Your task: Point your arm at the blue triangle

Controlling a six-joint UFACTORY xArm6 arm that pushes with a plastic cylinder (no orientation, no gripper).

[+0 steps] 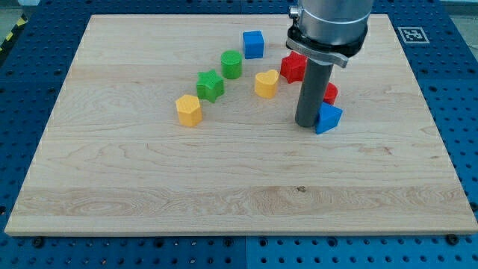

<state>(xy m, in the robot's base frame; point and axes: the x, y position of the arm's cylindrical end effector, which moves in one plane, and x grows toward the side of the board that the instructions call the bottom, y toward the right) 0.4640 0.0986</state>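
My tip (pixel 308 124) beside blue triangle (pixel 328 118).

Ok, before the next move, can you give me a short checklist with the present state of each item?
1. My tip is next to the blue triangle, on its left in the view: ok.
2. Tip touches the triangle: cannot tell.
3. Red block behind the triangle is partly hidden by the rod, shape unclear: cannot tell.
4. Blue cube is far from the tip, no mix-up: ok.
5. Yellow heart stands apart from the rod: ok.
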